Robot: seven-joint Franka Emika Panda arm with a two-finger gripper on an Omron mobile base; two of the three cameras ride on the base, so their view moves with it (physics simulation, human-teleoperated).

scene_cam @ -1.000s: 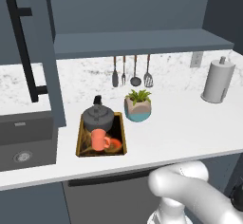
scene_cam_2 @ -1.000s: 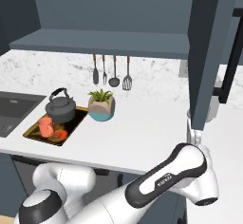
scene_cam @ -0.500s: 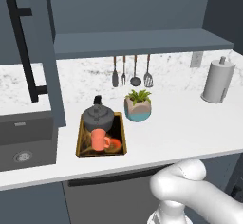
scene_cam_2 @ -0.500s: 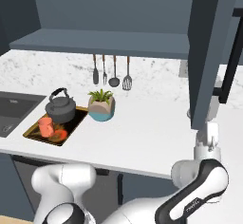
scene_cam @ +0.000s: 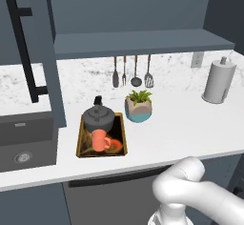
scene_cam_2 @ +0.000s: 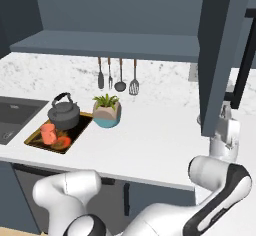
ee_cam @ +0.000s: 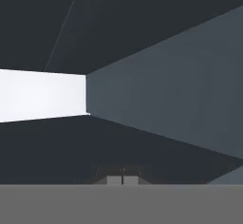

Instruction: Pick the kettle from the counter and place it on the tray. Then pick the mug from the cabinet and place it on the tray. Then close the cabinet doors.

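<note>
**Kettle and mug on the tray, both cabinet doors open**

In the left base view, the kettle (scene_cam: 98, 117) sat at the far end of the tray (scene_cam: 81, 143), and the mug (scene_cam: 99, 140) stood just in front of it, inside the gold-brown rim. The tray lay on the counter (scene_cam: 181, 124), just beside the sink basin (scene_cam: 24, 140). A plant pot (scene_cam: 138, 107) stood near the tray's right, utensils (scene_cam: 132, 72) hung on the backsplash, and a grey cylinder (scene_cam: 218, 81) stood well apart at the right. The left cabinet door (scene_cam: 45, 52) stood swung open, showing its black bar handle (scene_cam: 26, 47); the cabinet (scene_cam: 143, 42) shelf was exposed above the counter.

In the right base view, the kettle (scene_cam_2: 63, 114), mug (scene_cam_2: 48, 133) and tray (scene_cam_2: 37, 142) appeared at the left. The right cabinet door (scene_cam_2: 220, 50) also hung open, and the pincer (scene_cam_2: 225, 114) was raised just beside its lower edge; whether it touched the door could not be told.

In the hand view, dark slate-blue panels and a pale strip were seen. The fingertips (ee_cam: 130, 177) looked pressed together, pinching nothing.
</note>
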